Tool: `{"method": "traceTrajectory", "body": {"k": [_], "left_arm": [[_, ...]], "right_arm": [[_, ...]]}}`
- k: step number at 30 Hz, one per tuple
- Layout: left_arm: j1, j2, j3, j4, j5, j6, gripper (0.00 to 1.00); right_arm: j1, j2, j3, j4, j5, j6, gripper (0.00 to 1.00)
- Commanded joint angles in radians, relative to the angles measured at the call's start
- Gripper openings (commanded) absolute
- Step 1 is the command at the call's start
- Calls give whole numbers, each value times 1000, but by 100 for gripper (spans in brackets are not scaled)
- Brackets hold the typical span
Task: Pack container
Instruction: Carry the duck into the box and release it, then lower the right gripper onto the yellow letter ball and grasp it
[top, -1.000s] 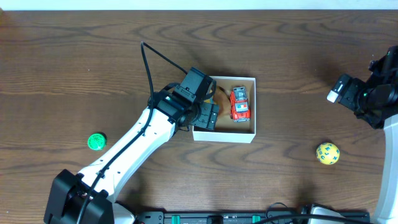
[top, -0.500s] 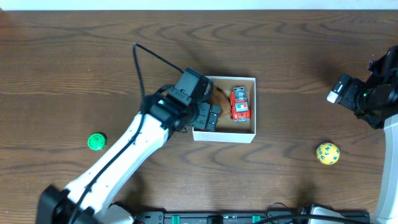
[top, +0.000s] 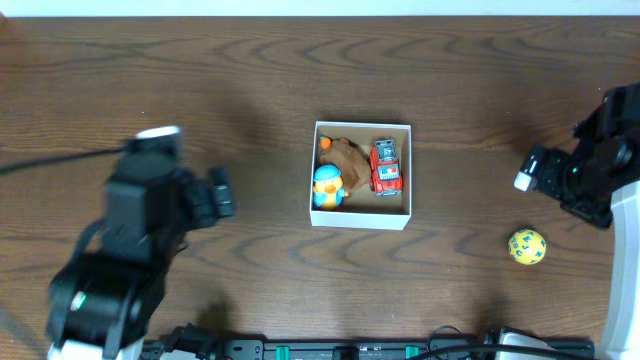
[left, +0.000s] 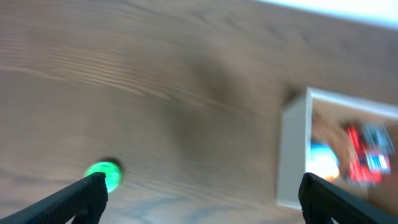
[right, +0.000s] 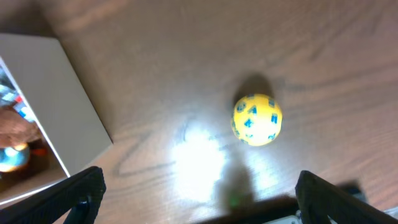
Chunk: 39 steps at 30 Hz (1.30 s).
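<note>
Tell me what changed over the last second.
The left gripper, open, pulled out of the container to the left, uncovering a blue duck toy inside. The right gripper shifted slightly. Red car and yellow ball stayed put.

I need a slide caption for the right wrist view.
Open right gripper, yellow ball ahead, white container at the left edge.
</note>
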Motion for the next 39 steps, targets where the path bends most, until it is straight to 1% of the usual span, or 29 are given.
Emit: {"method": "traceTrajectory", "body": {"k": [1, 4, 7, 11, 15, 18, 24, 28, 33, 35, 39], "left_arm": [[108, -55, 6, -24, -18, -6, 98], [166, -58, 3, -61, 16, -5, 98], [184, -28, 0, -84, 38, -4, 98], [184, 47, 0, -89, 88, 55, 98], [185, 149, 0, -88, 100, 72, 98], [185, 238, 0, -83, 145, 113, 98], [185, 428, 0, -71, 148, 113, 98], [185, 503, 0, -56, 148, 117, 98], [185, 556, 0, -51, 148, 120, 98], [185, 565, 0, -51, 148, 120, 98], [185, 565, 0, -52, 148, 120, 98]], "right_arm": [[13, 5, -78, 6, 13, 50, 99], [0, 5, -208, 89, 80, 106, 99], [-29, 5, -332, 211, 92, 110, 99], [-80, 5, -450, 340, 95, 110, 99], [-116, 5, -495, 392, 101, 109, 99], [-121, 5, -514, 412, 108, 109, 99], [-121, 5, -600, 482, 109, 114, 99], [-121, 6, -661, 547, 111, 122, 99], [-121, 6, -700, 597, 112, 125, 99], [-121, 6, -700, 603, 112, 125, 96], [-121, 5, -700, 607, 112, 125, 84]]}}
